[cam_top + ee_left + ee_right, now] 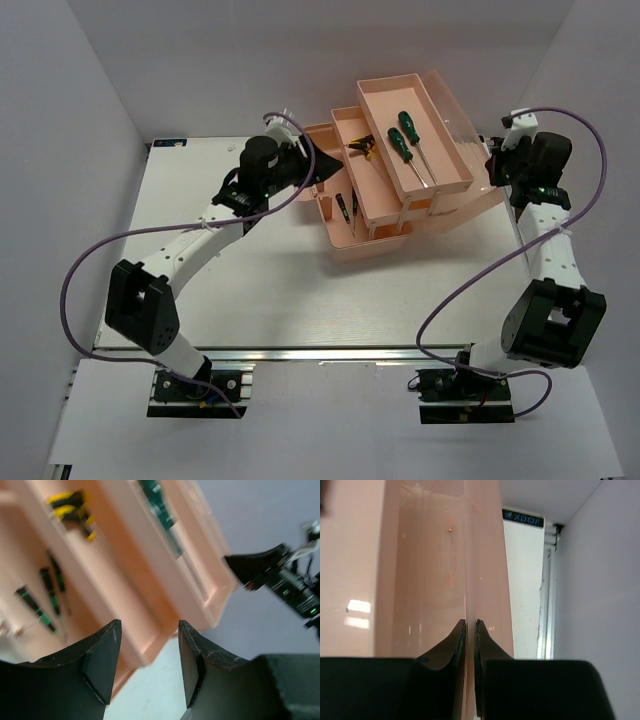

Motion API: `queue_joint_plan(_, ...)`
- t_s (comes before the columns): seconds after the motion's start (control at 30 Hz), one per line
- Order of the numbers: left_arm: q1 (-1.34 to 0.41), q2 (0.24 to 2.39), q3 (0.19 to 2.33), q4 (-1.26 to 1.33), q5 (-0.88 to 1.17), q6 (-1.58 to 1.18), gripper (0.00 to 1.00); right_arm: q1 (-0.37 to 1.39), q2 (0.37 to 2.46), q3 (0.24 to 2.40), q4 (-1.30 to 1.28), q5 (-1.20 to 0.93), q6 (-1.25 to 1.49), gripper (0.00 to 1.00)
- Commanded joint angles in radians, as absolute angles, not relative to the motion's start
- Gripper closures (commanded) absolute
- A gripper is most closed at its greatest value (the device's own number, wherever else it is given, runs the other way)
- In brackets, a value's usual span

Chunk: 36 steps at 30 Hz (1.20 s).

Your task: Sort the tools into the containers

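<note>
Left gripper [149,625], fingers spread and empty, hovers at centre-left of the overhead view beside the salmon-pink toolbox [345,241]. Small dark screwdrivers [346,207] lie in its lowest tray, yellow-black pliers in the middle tray, and green-handled screwdrivers [412,148] in the top tray. Right gripper [470,623], at upper right, pinches the toolbox's thin wall.

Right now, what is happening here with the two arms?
All tools seem sorted into the toolbox trays: green screwdrivers in the top one, yellow-handled pliers in the middle, small screwdrivers in the lowest. The right gripper pinches a thin edge of the toolbox; the left gripper hangs open beside it.
</note>
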<state>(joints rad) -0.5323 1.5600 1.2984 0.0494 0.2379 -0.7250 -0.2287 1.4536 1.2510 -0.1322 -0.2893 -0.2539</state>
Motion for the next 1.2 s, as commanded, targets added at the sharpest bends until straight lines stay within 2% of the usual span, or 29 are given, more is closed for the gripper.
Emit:
queue_joint_plan(0.0,-0.545,1.6,1.44,0.1,0.265,-0.787,0.41,-0.164,1.347,1.358,0.072,-0.246,-0.334,1.0)
queue_joint_plan(0.43,-0.555,2.052,2.006,0.091,0.252,-0.994,0.35,0.11,1.238,1.31,0.155,-0.106,-0.584,1.0)
queue_joint_plan(0.67,-0.566,2.218,2.198,0.132,0.184,-1.089,0.29,0.25,1.167,1.221,0.173,-0.057,-0.701,1.0)
queue_joint_plan(1.17,-0.568,2.29,2.189,0.248,0.147,-1.173,0.28,0.405,1.091,1.123,0.124,-0.021,-0.724,1.0)
